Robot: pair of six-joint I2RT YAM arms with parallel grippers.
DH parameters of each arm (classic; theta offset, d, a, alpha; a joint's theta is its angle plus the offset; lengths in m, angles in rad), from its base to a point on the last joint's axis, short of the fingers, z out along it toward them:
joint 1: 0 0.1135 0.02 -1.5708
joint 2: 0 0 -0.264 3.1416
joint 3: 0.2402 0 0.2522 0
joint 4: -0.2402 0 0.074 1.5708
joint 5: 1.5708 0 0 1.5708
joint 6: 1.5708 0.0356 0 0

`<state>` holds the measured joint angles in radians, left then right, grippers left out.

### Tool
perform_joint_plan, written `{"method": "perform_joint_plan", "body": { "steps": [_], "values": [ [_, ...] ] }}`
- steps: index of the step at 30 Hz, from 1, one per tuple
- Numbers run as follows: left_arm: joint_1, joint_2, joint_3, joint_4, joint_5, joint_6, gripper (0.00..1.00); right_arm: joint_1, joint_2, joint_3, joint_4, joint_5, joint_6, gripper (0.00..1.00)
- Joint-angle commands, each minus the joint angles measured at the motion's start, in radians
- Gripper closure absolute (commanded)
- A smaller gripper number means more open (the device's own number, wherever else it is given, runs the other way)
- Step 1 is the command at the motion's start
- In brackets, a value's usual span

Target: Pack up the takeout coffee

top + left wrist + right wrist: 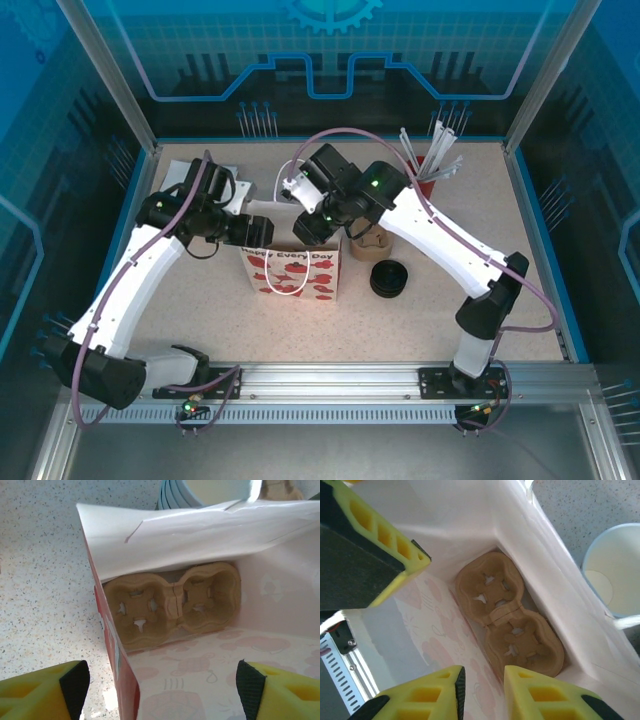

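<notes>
A white paper bag (pixel 292 272) printed with red pictures stood upright in the middle of the speckled table (pixel 450 330), its mouth open. The left gripper (pixel 162 680) hung at the bag's left end with its 2 yellow fingers (pixel 45 690) spread wide, gripping nothing, and the bag's red-edged side wall ran down between them. The right gripper (pixel 482 685) was over the bag's mouth, pointing down into it, its 2 fingers drawn close with a narrow gap and nothing visible between them. A brown pulp 2-cup carrier (pixel 172 605) lay flat on the bag's bottom against the far wall. Just outside that wall stood a stack of lidless cups (pixel 612 570), white inside. To the right of the bag sat a stack of brown carriers (pixel 368 244), and nearer the arms a stack of black lids (pixel 389 278); a red holder of straws (pixel 428 180) stood at the back. Where the takeout coffee was could not be told.
</notes>
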<state>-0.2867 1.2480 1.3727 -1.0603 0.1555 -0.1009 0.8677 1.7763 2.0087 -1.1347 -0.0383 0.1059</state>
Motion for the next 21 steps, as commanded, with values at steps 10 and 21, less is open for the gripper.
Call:
{"method": "perform_joint_plan", "body": {
  "steps": [10,21],
  "values": [
    [0.039,-0.105,-0.009,0.077,0.015,-0.033,0.11,-0.107,-0.209,0.049,0.006,-0.032,0.115,0.6],
    [0.068,-0.238,-0.133,0.212,-0.062,-0.07,0.01,-0.403,-0.539,-0.324,0.077,0.084,0.159,0.26]
  ]
}}
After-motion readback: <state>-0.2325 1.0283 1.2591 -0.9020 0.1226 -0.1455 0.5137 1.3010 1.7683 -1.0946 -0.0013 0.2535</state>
